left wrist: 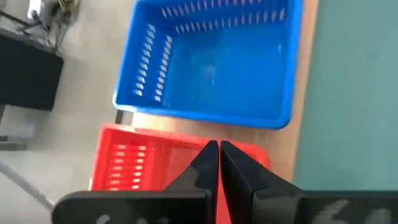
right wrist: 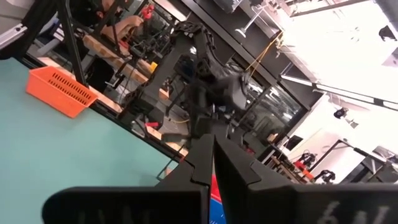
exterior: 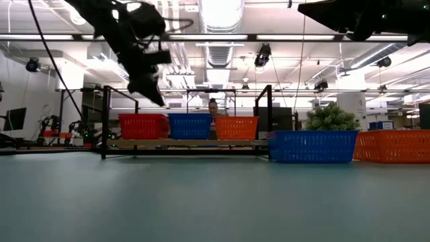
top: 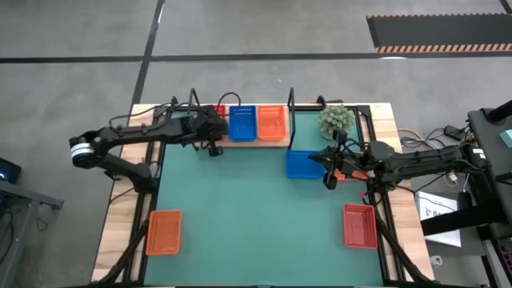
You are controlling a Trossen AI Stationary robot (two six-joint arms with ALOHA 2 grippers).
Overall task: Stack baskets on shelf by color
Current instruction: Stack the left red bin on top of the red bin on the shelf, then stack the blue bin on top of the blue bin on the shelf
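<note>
Above the red basket (left wrist: 155,168) on the shelf (top: 240,141): left hand (left wrist: 219,163), fingers pressed together | right hand (right wrist: 212,163) likewise shut, raised above the blue basket on the table.

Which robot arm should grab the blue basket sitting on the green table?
Probably the right. The right gripper hangs well above the blue basket on the table. The left gripper is over by the shelf, near its red basket.

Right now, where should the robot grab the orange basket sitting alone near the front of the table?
Probably by one rim wall of the orange basket, coming straight down from above. It sits upright and open-topped on the green table, nothing beside it, so one finger could slip inside a thin wall and one outside.
</note>
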